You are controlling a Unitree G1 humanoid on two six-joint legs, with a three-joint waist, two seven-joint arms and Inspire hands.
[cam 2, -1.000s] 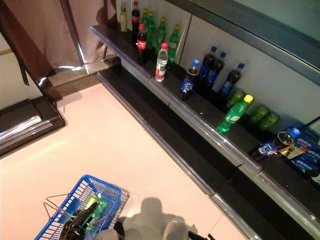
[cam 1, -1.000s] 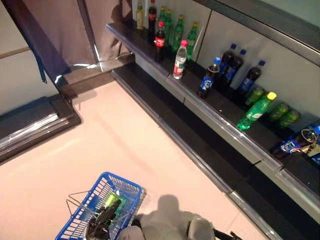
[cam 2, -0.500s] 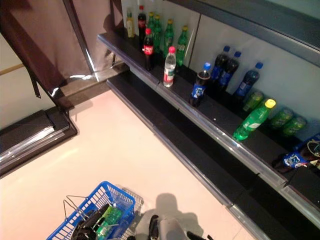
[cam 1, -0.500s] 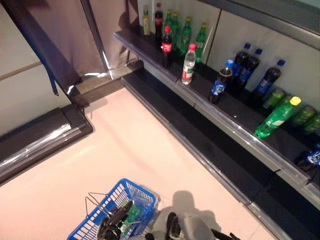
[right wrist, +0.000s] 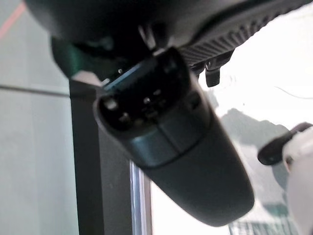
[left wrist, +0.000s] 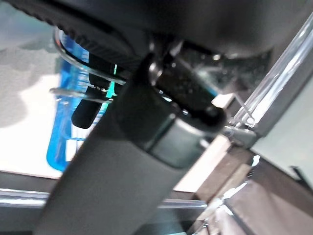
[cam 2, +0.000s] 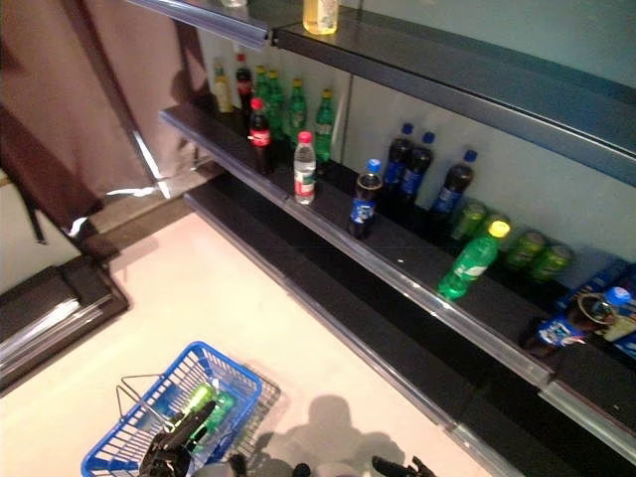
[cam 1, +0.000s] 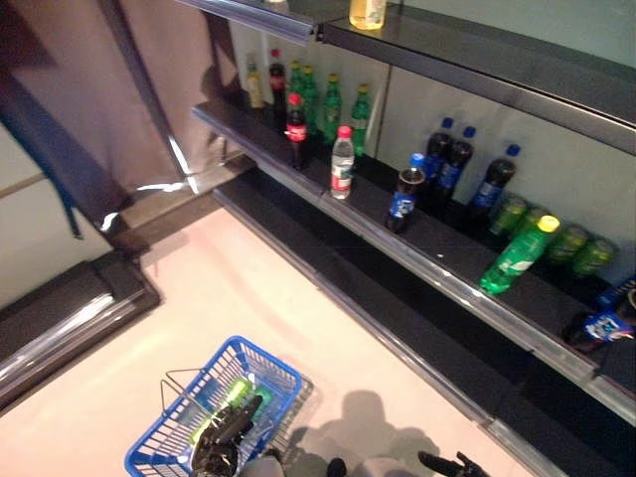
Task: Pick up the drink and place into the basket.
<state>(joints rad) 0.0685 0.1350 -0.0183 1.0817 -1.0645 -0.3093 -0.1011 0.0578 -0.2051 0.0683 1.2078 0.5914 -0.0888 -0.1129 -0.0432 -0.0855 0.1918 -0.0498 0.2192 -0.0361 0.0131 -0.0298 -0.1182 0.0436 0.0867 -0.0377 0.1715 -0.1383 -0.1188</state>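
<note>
Gripping blue basket [cam 1: 260,364] handles, left hand [cam 1: 221,442], open floor [cam 1: 258,298] beside shelf edge [cam 1: 417,268]

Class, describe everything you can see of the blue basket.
The blue basket is a plastic mesh shopping basket with an open lattice wall and thin metal wire handles. It hangs above the pale floor, below the drinks shelf. A green bottle lies inside it. The robot's left hand is at the basket, curled round a wire handle.
</note>
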